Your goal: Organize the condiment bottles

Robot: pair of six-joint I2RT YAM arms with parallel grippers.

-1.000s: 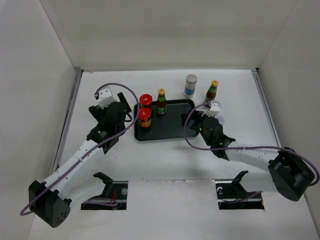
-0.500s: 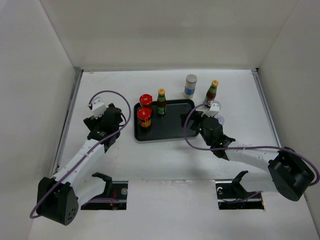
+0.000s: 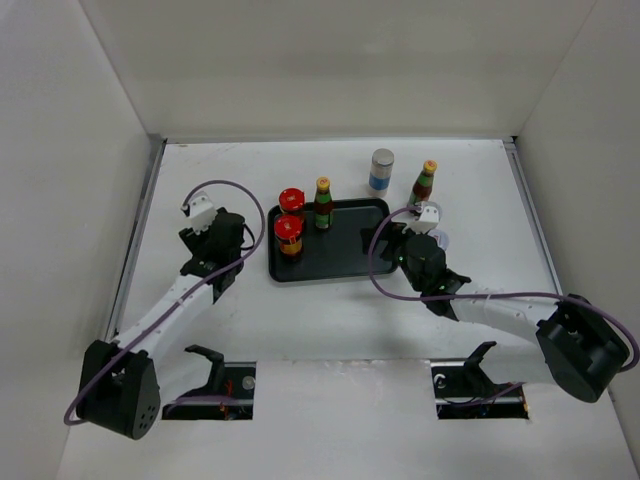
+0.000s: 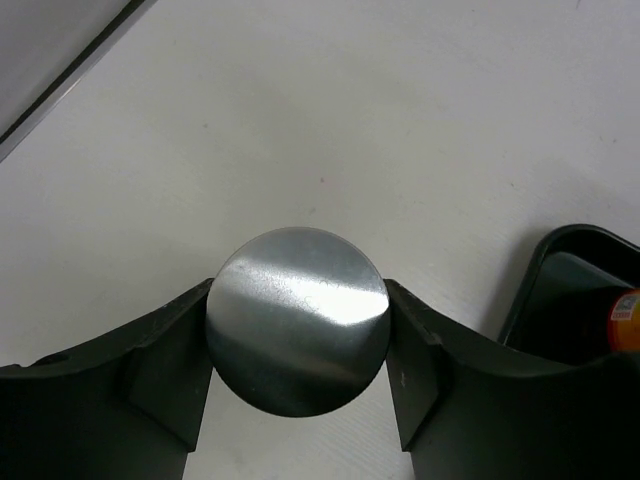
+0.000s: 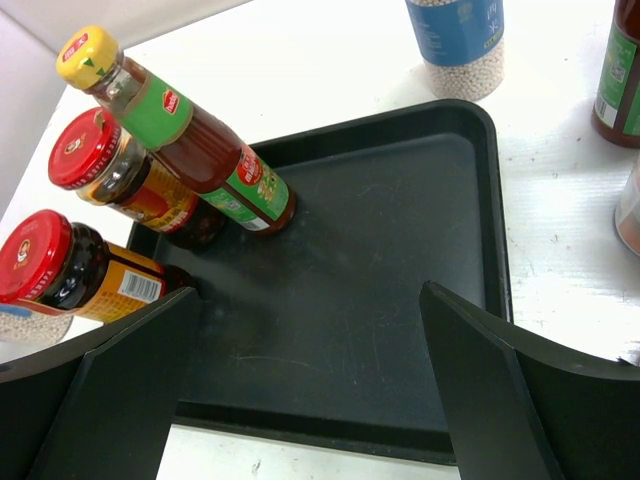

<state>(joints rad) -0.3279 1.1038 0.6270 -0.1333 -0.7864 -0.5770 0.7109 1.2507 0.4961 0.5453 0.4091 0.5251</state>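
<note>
In the left wrist view my left gripper (image 4: 298, 345) is shut on a white cylinder (image 4: 298, 318) with a shiny grey top, one finger pressed to each side of the lid. It stands on the table left of the black tray (image 3: 340, 250); from above, the gripper (image 3: 222, 238) hides it. Two red-lidded jars (image 3: 291, 198) (image 3: 288, 232) and a yellow-capped bottle (image 3: 322, 203) stand in the tray's left part. My right gripper (image 5: 310, 300) is open over the tray's bare floor (image 5: 400, 250), holding nothing. Behind the tray stand another grey-topped cylinder (image 3: 382, 170) and a second bottle (image 3: 424, 183).
A pale-lidded jar (image 3: 442, 240) sits on the table right beside my right gripper (image 3: 405, 245), seen at the right wrist view's edge. White walls close in the table on three sides. A metal rail (image 3: 140, 230) runs along the left edge.
My left arm came down over the table left of the tray and its jaws closed onto the grey-topped cylinder. The right arm has stayed put with its jaws wide.
</note>
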